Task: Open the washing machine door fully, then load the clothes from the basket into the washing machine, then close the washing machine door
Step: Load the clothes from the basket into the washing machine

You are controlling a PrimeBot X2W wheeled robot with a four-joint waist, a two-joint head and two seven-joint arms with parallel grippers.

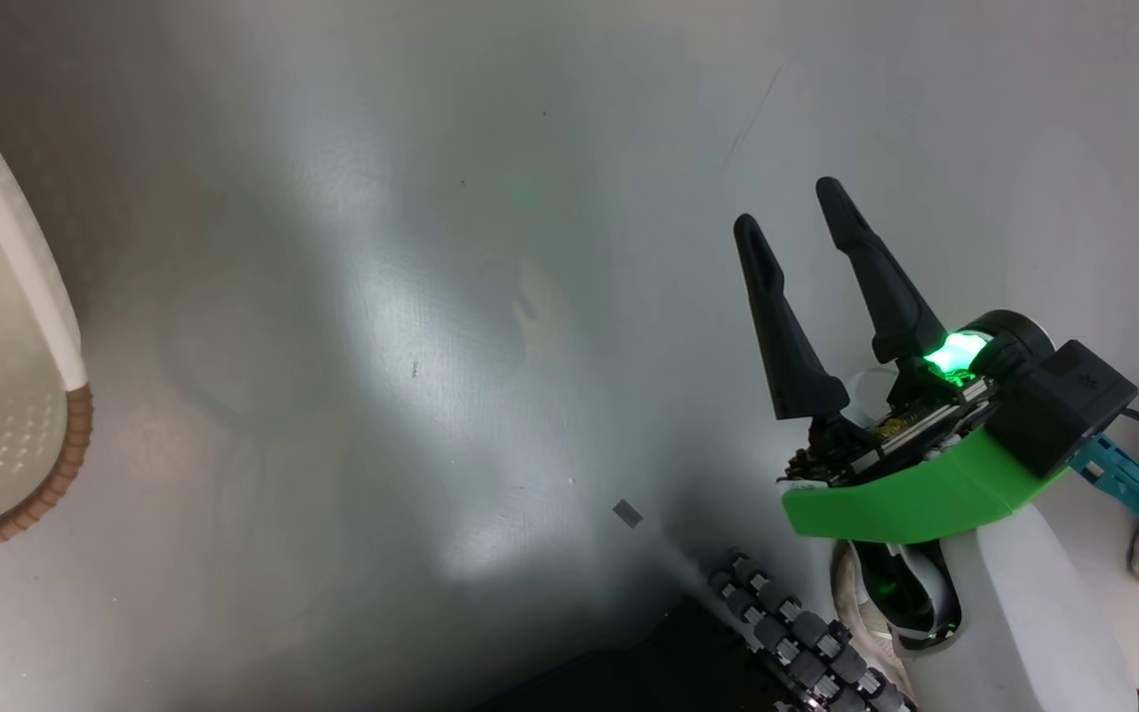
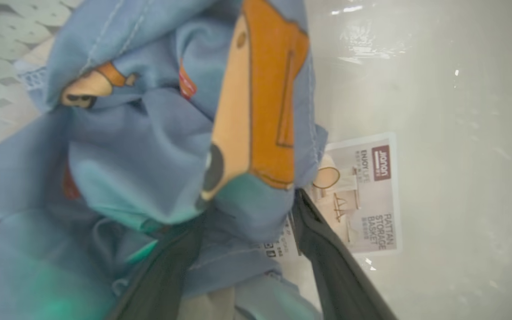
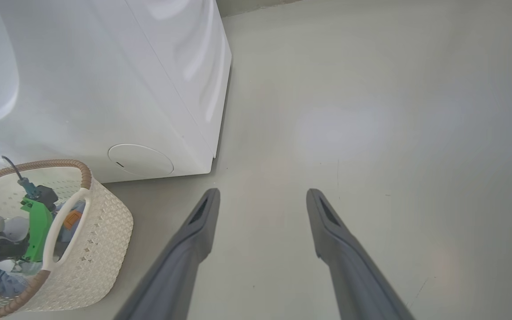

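My left gripper (image 2: 251, 209) is down inside the basket (image 2: 460, 133), open, with its two fingers either side of a bunched fold of the clothes (image 2: 149, 142), light blue with orange prints. In the right wrist view the basket (image 3: 100, 240) stands on the floor in front of the washing machine (image 3: 105, 89), with my left arm's green wrist (image 3: 38, 226) reaching into it. The washing machine door is out of view. My right gripper (image 1: 787, 205) hangs open and empty over bare floor, well to the right of the basket's rim (image 1: 75, 425). It shows the same way in its own wrist view (image 3: 262, 193).
A label sticker (image 2: 367, 195) lies on the basket's bottom beside the clothes. A round cover (image 3: 140, 159) sits low on the machine's front. My base's roller wheel (image 1: 797, 633) is under the right arm. A small grey scrap (image 1: 628, 513) lies on the grey floor.
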